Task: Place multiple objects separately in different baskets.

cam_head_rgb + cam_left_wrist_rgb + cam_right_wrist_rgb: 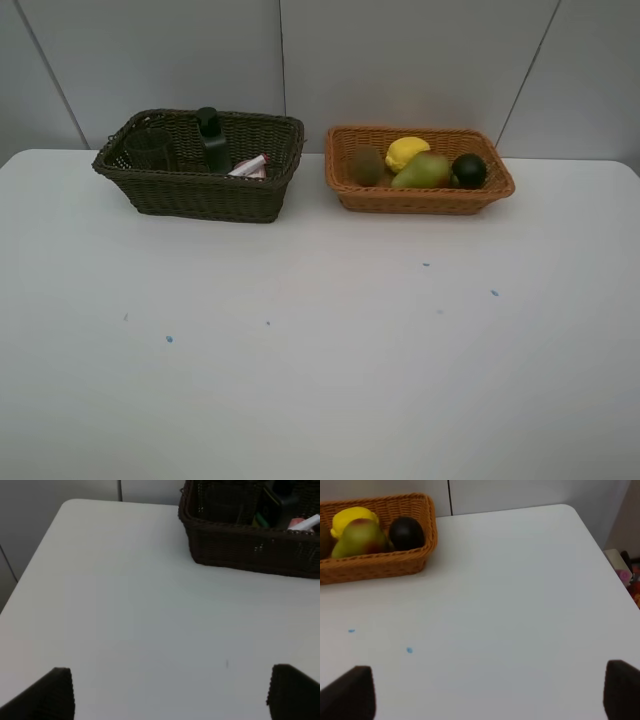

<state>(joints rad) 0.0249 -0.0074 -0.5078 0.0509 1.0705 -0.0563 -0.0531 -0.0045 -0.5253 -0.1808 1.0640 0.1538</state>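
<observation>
Fruit is kept in the orange-tan basket, toiletries at nine o'clock in the dark brown basket, sorted by kind, while both grippers are held spread, empty.

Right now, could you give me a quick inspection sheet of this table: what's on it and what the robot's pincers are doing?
Surface: white table, a few small blue specks, otherwise bare in front.
Job's things: dark brown basket holds the dark pump bottle, translucent cup and white red-tipped marker; orange-tan basket holds the brown kiwi, yellow lemon, green-red pear and dark green round fruit.
Clutter: nothing seen on the table.
Grippers: left pincer and right pincer both open, empty, over bare table.
Cables: nothing seen.
Surroundings: grey wall panels behind; some items off the table's right edge in the right wrist view, unclear.
</observation>
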